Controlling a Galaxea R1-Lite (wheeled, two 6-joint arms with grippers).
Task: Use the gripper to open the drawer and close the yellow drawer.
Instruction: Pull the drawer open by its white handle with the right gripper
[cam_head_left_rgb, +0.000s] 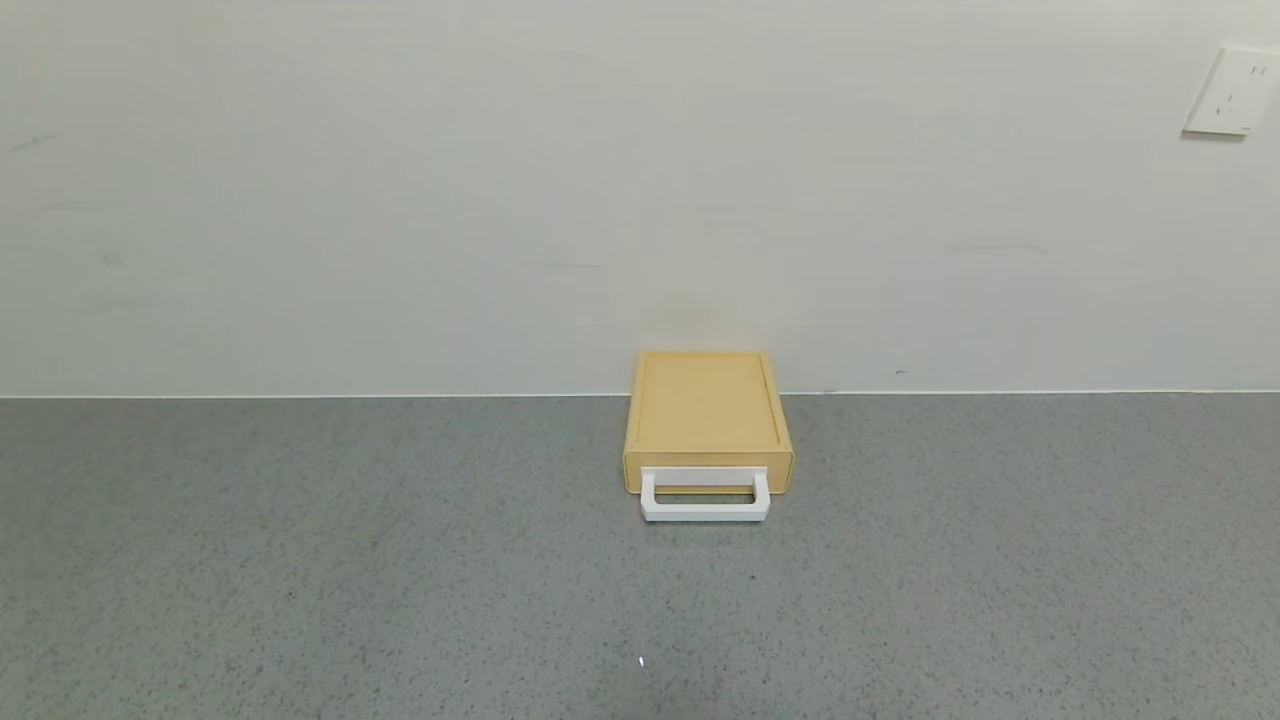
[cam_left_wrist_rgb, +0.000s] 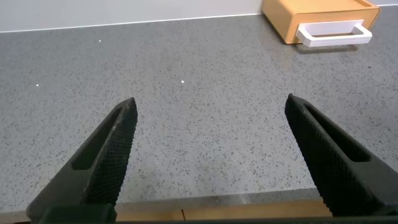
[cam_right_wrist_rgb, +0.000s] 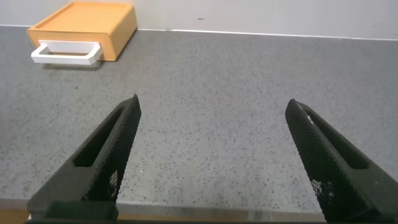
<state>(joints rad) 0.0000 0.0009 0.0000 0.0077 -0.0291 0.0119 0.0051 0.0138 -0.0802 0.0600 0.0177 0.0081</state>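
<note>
Drawer: tan-yellow, closed, against the wall on the grey counter, white handle forward; far beyond both sets of fingers; left gripper spread, empty; right gripper likewise; arms hidden from head view.

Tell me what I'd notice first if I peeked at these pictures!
You'd spot the yellow drawer first, shut, sitting on the grey counter against the wall, its white handle sticking out toward the robot. Close up, the left hand and right hand both hang open above the counter, far from it.
</note>
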